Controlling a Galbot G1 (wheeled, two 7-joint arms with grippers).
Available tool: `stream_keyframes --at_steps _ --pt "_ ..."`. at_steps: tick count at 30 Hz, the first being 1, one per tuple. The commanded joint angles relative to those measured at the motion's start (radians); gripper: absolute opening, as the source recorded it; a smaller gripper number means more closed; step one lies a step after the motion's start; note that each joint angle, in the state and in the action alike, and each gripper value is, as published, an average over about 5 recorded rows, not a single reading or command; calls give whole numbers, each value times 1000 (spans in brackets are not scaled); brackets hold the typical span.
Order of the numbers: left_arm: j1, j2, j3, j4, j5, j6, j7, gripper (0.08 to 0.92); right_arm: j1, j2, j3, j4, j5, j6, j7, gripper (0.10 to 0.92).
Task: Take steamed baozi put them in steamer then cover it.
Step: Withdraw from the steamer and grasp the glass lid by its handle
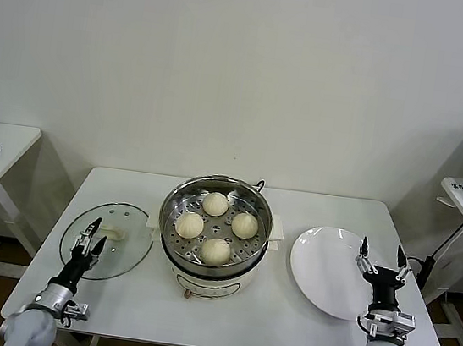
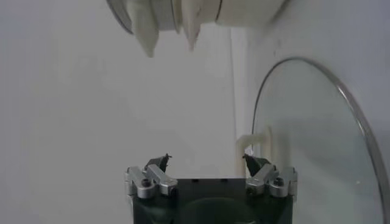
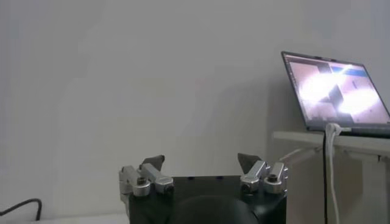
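Altogether four steamed baozi [image 1: 217,226] inside steamer [image 1: 179,196]

Smooth matt dough baozi [image 1: 215,204] sit in a shiny perforated steel steamer [image 1: 179,197] beside a clear glass lid [image 1: 120,238].

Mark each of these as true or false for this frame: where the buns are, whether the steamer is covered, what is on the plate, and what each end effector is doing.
1. All four baozi sit in the steamer. True.
2. The glass lid covers the steamer. False: it lies flat on the table, on the robot's left of the steamer.
3. The white plate holds one bun. False: it holds nothing.
4. The left end effector is open, over the lid's near edge. True.
5. The right end effector grips a bun. False: it is open and holds nothing, near the plate's right edge.
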Motion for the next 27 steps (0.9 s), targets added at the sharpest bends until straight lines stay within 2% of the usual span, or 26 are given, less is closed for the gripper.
stream_keyframes --at_steps 1,27 --pt "-72 -9 5 98 43 4 -10 823 -12 6 3 0 -3 3 -4 823" --pt "-174 -38 29 174 49 27 -4 823 -8 20 4 -30 -22 19 -21 823"
